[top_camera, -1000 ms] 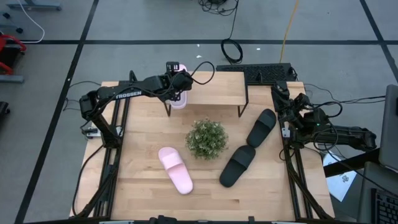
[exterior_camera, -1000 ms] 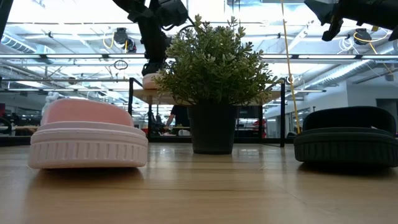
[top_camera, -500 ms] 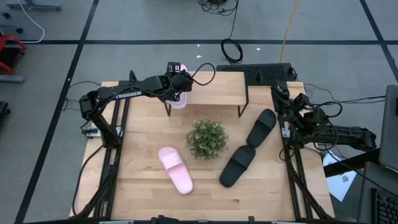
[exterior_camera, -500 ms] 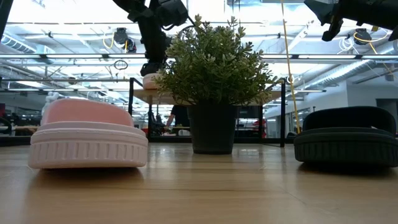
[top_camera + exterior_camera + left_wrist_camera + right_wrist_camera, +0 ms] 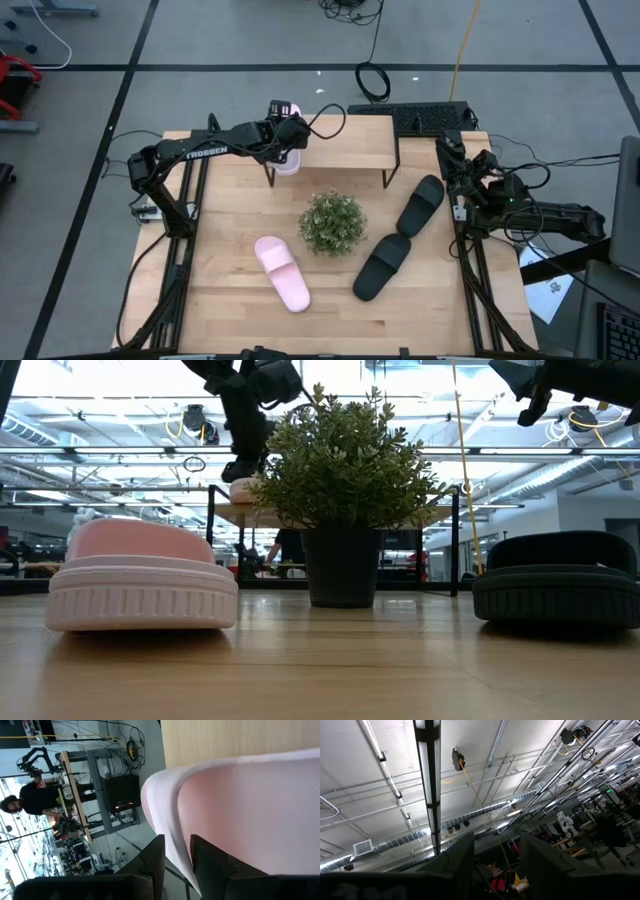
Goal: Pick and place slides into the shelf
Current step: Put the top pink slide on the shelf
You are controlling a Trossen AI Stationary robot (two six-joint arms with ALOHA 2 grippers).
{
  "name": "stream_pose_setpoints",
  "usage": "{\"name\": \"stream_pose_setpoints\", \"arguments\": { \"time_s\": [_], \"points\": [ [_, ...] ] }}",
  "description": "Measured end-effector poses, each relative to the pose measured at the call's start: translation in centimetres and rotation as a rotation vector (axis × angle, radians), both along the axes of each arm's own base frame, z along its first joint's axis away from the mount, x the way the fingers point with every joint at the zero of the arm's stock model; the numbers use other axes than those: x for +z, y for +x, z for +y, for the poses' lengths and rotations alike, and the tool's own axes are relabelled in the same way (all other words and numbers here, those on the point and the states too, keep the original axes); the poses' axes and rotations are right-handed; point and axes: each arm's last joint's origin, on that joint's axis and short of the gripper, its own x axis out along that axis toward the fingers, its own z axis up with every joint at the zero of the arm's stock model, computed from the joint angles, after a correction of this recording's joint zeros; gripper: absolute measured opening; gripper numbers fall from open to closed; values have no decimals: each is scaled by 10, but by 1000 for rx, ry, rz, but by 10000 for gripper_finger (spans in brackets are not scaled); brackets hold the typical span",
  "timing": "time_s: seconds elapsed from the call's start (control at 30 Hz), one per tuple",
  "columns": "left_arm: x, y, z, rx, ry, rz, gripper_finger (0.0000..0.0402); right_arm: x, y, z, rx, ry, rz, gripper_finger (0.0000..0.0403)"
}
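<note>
At the shelf's [image 5: 345, 140] left end, my left hand [image 5: 284, 139] grips a pink slide [image 5: 289, 160] by its edge, positioned for placement. Right hand [image 5: 462, 160] idles unclenched at the worktop [image 5: 230, 290] edge; three slides remain below.

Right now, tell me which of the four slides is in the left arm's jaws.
The pale pink slide at the shelf's left end: the left gripper is shut on its edge. The other pink slide and both black slides lie untouched on the table.
</note>
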Motion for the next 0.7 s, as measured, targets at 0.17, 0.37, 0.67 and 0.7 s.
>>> {"name": "stream_pose_setpoints", "arguments": {
  "time_s": [0.17,0.37,0.67,0.7],
  "points": [
    [0,-1,0,10,5,7,97,0,0,0,0,0,0,148],
    [0,-1,0,12,13,17,97,0,0,0,0,0,0,148],
    [0,-1,0,14,31,35,97,0,0,0,0,0,0,148],
    [0,-1,0,14,31,35,97,0,0,0,0,0,0,148]
  ]
}}
